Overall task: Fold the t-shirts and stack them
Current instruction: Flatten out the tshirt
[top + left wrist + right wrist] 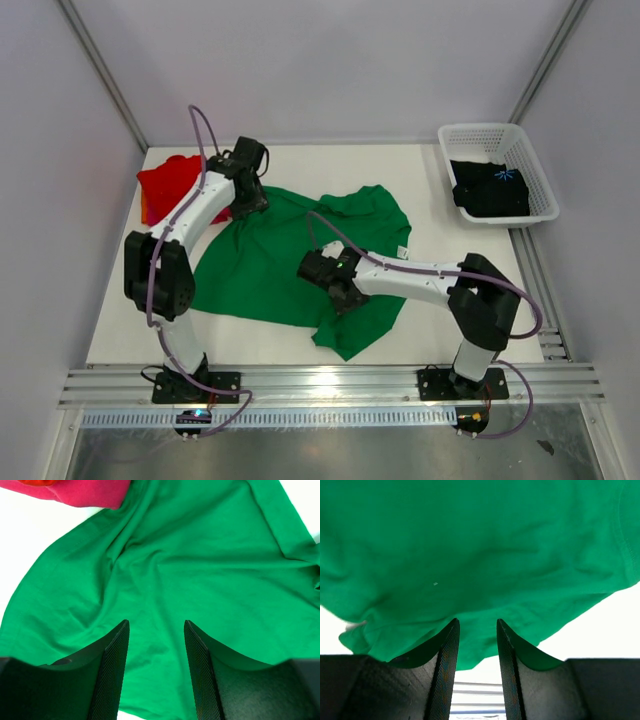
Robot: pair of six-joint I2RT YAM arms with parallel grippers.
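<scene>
The bright green t-shirt [290,250] lies spread and rumpled in the middle of the table; it also fills the left wrist view [200,570] and the right wrist view [480,550]. A red t-shirt [168,180] lies at the back left, and its magenta-pink neighbour [85,492] shows at the top of the left wrist view. A black t-shirt with a blue print [490,188] lies in the basket. My left gripper [248,198] is open over the green shirt's back-left edge [156,630]. My right gripper [345,297] is open over its near part [476,627], holding nothing.
A white lattice basket [540,165] stands at the back right. Grey enclosure walls ring the table. A metal rail [330,385] runs along the near edge, by the arm bases.
</scene>
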